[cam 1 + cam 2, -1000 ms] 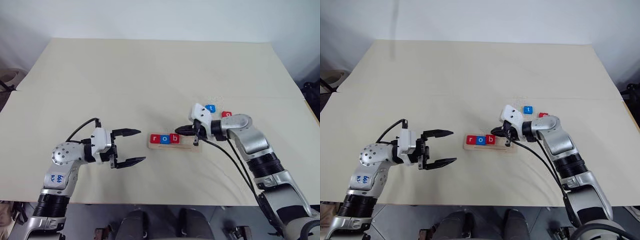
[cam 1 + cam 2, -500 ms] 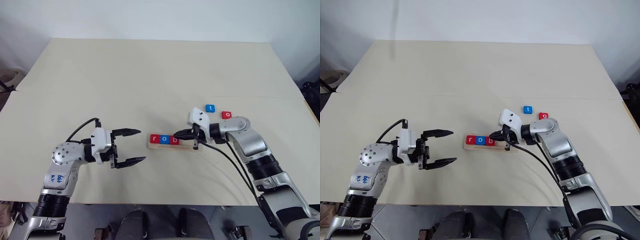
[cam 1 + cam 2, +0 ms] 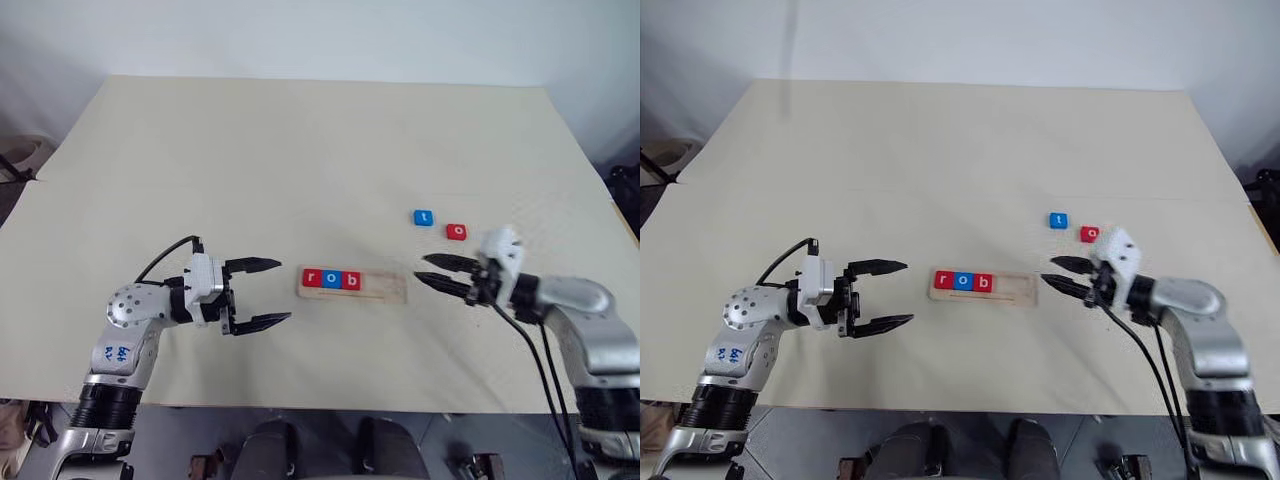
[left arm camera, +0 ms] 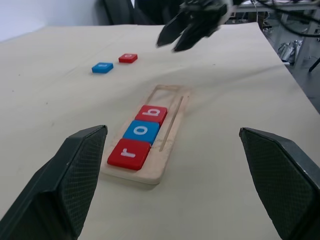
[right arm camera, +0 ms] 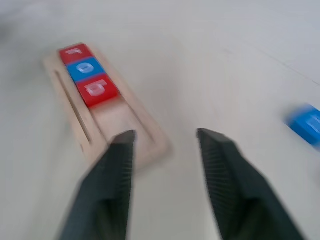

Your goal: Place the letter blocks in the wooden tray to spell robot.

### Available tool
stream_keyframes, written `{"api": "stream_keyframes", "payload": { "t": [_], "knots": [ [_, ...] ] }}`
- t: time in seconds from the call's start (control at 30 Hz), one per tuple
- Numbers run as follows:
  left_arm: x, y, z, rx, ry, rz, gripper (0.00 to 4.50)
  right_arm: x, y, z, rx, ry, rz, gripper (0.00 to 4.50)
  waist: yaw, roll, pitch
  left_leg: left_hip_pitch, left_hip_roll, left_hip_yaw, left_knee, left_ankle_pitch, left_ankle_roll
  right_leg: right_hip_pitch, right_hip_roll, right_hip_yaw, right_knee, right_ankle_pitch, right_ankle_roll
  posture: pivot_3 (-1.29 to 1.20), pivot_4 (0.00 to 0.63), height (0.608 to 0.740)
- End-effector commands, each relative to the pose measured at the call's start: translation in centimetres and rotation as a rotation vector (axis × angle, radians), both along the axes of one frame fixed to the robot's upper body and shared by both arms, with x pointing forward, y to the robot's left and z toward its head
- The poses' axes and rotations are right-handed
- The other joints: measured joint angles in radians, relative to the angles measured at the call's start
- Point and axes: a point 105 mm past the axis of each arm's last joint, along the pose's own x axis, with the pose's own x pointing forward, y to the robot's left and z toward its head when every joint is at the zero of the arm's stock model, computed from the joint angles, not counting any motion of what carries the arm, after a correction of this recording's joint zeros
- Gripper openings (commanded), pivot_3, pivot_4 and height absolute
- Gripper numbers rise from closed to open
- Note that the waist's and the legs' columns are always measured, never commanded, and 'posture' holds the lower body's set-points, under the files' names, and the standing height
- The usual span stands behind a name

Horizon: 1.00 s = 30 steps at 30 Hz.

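Filling the wooden tray point(image 3: 385, 291) stood at three letters out of five: a red r point(image 3: 311, 278), a blue o point(image 3: 330, 279) and a red b point(image 3: 349, 280) sat side by side at its left end, and the right part of the groove lay bare. I judged the step in hand to be fetching the fourth letter. The red o point(image 3: 456, 231) and the blue t point(image 3: 423, 217) lay loose on the table point(image 3: 300, 150), close together, beyond the tray's right end. My right gripper point(image 3: 438, 273) hung just off that right end, its two fingers parted and holding nothing, pointing back toward the tray. The red o lay near it, a little farther up the table from its fingertips, with the t just to the left of the o. The next move, as I saw it, called for swinging the right gripper over to the red o, closing on its edges, and setting it down flat beside the b. My left gripper point(image 3: 258, 294) hovered just to the left of the tray, fingers spread wide and empty, facing the r.
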Motion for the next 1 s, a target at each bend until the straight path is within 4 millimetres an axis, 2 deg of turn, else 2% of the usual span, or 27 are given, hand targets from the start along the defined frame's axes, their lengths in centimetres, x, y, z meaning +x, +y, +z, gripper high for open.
{"api": "stream_keyframes", "payload": {
  "t": [0.03, 0.13, 0.3, 0.43, 0.53, 0.7, 0.87, 1.0],
  "knots": [
    [0.3, 0.2, 0.5, -0.044, -0.009, 0.016, 4.50, -1.8, -3.3, 1.3, 0.056, -0.124, -0.188, 3.39, 0.000, 0.000, 0.000, 0.000, 0.000, 0.000, 0.000, 0.000, 0.000, 0.000, 0.000, 0.000, 0.000, 0.000, 0.000, 0.00, 0.150, 0.740],
    [0.6, 0.1, 0.4, -0.054, 0.002, 0.018, 4.50, -3.9, -5.5, -0.2, 0.062, -0.136, -0.336, 4.41, 0.004, 0.000, 0.000, 0.001, 0.000, 0.000, 0.000, 0.000, 0.000, 0.000, 0.000, 0.001, 0.000, 0.000, 0.000, 0.00, 0.150, 0.740],
    [1.3, -0.2, 0.6, -0.047, -0.011, 0.007, 4.50, -5.8, -7.0, -1.8, 0.080, -0.127, -0.460, 4.46, -0.001, 0.000, 0.000, 0.002, 0.000, 0.002, 0.000, 0.000, 0.000, 0.001, 0.000, 0.003, 0.001, 0.000, 0.000, 0.00, 0.150, 0.740],
    [1.7, -0.3, 1.0, -0.038, -0.030, -0.002, 4.50, -5.6, -6.9, -2.0, 0.069, -0.124, -0.460, 4.46, -0.006, 0.001, -0.001, 0.003, 0.000, 0.002, 0.000, 0.000, 0.000, 0.000, 0.000, 0.003, 0.001, 0.000, 0.000, 0.00, 0.150, 0.740],
    [1.7, -0.3, 1.2, -0.032, -0.039, -0.008, 4.50, -4.6, -6.3, -1.7, 0.066, -0.119, -0.441, 4.46, -0.005, 0.001, -0.001, 0.003, 0.000, 0.002, 0.000, 0.000, 0.000, 0.000, 0.000, 0.003, 0.001, 0.000, 0.000, 0.00, 0.150, 0.740],
    [1.6, -0.4, 1.3, -0.025, -0.046, -0.013, 4.50, -1.6, -5.1, 0.2, 0.090, -0.107, -0.438, 4.46, -0.005, 0.001, -0.001, 0.003, 0.000, 0.001, 0.000, 0.000, 0.000, 0.000, 0.000, 0.003, 0.002, 0.000, 0.000, 0.00, 0.150, 0.740],
    [1.3, -0.5, 1.2, -0.023, -0.053, -0.011, 4.50, 2.8, -3.5, 1.3, 0.059, 0.009, -0.478, 4.46, -0.005, 0.001, -0.001, 0.002, 0.000, 0.001, 0.000, 0.000, 0.000, 0.000, 0.000, 0.003, 0.002, 0.000, 0.000, 0.00, 0.150, 0.740],
    [1.1, -0.9, 1.2, -0.026, -0.057, -0.016, 4.50, 5.6, -3.5, 1.8, 0.078, 0.063, -0.569, 4.46, -0.001, 0.001, -0.001, 0.001, 0.000, 0.000, 0.000, 0.000, 0.000, 0.000, 0.000, 0.002, 0.002, 0.000, 0.000, 0.00, 0.150, 0.740]
  ]
}}
